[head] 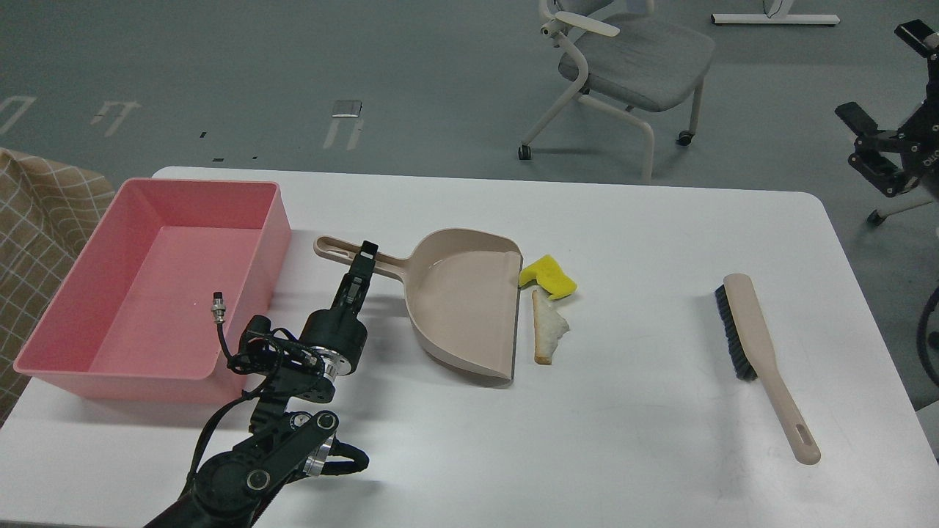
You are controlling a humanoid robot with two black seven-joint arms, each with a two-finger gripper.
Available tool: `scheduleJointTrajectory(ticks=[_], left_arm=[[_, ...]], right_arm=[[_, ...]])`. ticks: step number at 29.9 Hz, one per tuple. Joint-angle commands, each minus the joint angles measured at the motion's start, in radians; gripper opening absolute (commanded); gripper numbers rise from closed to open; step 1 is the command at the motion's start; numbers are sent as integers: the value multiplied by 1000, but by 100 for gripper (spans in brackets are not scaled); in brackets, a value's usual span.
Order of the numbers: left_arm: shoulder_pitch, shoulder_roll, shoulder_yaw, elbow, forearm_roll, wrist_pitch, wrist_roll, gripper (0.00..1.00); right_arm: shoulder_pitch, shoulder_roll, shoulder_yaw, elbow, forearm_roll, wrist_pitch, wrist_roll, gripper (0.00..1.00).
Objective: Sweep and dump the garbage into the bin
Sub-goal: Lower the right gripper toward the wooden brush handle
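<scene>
The yellow sponge chunk (pixel 549 275) and the torn bread slice (pixel 549 327) lie on the white table just right of the beige dustpan's (pixel 458 308) open lip, with a small gap between them and the lip. My left gripper (pixel 364 258) is shut on the dustpan's handle. The pink bin (pixel 198 185) stands at the table's left end and looks empty. My right gripper (pixel 886 77) is open and empty, raised off the table's far right edge and partly cut off by the view's edge.
A beige brush with black bristles (pixel 763 352) lies on the right side of the table. A grey office chair (pixel 631 59) stands behind the table. A checked cloth (pixel 37 220) hangs at the left edge.
</scene>
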Motion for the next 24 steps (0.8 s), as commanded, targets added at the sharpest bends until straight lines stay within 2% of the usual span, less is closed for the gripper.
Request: scheduleJointTrajectory(ticks=[1,5,11,24], left_arm=[[-3,10,46,0,0,1,-4,27],[-5,24,54,0,0,1,-2,27],[-11,36,56,2,0,-1,-2,27],[-14,61,80,2,10,-1,-2,27]], right_arm=[[-6,-15,44,6,6,0,2,100],[-7,-38,124,4,6,0,3,100],[-10,-12,133,23,4,0,26,100],[-55,-35,152,116,-63,0,25,96]])
